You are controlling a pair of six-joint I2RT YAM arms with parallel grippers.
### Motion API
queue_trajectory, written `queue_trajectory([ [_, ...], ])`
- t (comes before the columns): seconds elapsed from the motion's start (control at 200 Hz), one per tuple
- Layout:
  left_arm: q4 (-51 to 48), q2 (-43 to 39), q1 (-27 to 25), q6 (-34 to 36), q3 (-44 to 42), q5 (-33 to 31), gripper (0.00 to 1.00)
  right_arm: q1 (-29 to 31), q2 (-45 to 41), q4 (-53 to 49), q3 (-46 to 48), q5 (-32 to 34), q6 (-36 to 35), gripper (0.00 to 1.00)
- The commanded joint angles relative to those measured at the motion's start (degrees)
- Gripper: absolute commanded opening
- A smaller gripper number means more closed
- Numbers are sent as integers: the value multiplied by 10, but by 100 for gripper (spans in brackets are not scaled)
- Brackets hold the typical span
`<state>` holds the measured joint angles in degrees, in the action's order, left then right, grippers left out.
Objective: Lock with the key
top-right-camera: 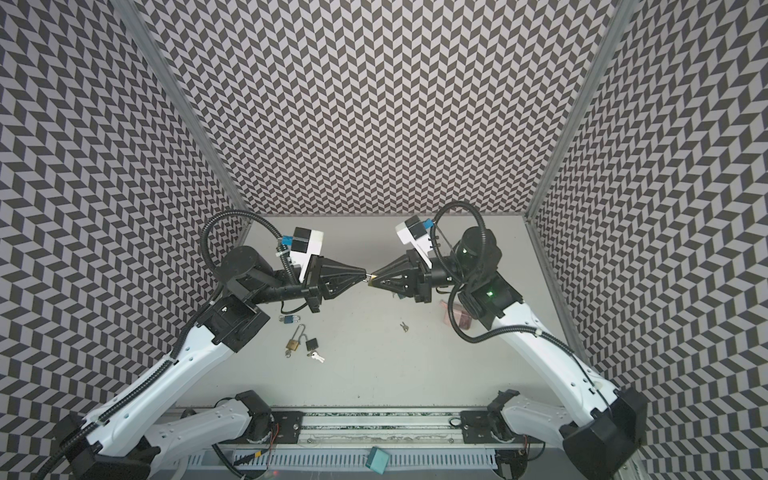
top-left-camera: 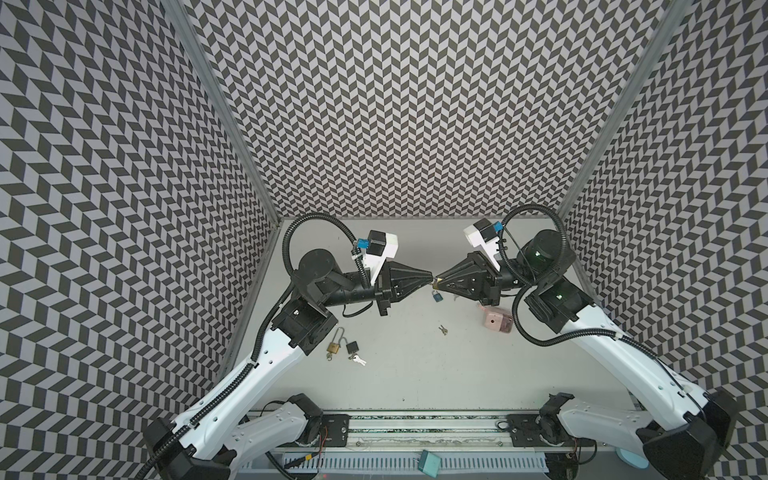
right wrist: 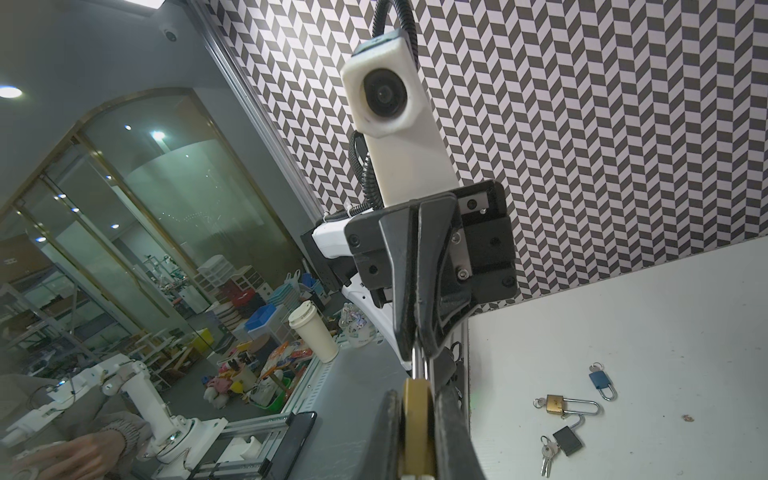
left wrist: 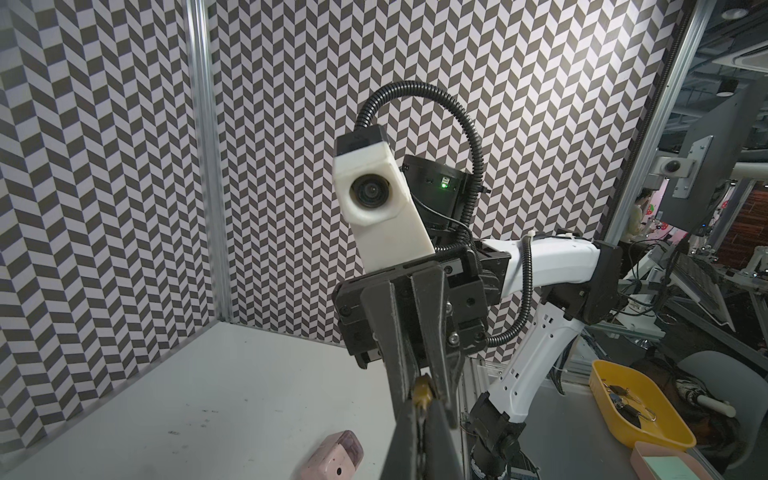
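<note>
A teal block (top-left-camera: 429, 462) sat on the slotted cable tray (top-left-camera: 374, 461) at the near edge. Beyond it on the grey table (top-left-camera: 415, 374) lay a long-shackled brass padlock (top-left-camera: 332, 347) with a stamp too small to read, a black padlock (top-left-camera: 352, 347) with its keys, some loose keys (top-left-camera: 443, 330), a blue padlock (top-left-camera: 436, 296) and a pink box (top-left-camera: 496, 324) partly under the right arm. Above the table's middle the left gripper (top-left-camera: 429, 275) was clenched on the silver key (right wrist: 419, 361), tip to tip with the right gripper (top-left-camera: 442, 277), which grasped the small brass padlock (right wrist: 415, 419); their black fingers hid most of both.
</note>
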<state>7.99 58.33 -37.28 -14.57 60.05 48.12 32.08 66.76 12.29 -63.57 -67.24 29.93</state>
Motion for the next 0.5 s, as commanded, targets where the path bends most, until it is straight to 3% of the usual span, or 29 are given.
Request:
queue_trajectory([
  [0.0, -42, 9, -21, 16, -12, 12, 0, 16, -3, 72, -6, 50, 42, 0],
  [0.235, -23, 22, -43, 5, -20, 22, 0, 18, 6, 51, -17, 104, 11, 0],
  [0.491, 43, 32, -58, -49, -44, 41, 0, 21, -15, 31, -16, 169, -101, 0],
])
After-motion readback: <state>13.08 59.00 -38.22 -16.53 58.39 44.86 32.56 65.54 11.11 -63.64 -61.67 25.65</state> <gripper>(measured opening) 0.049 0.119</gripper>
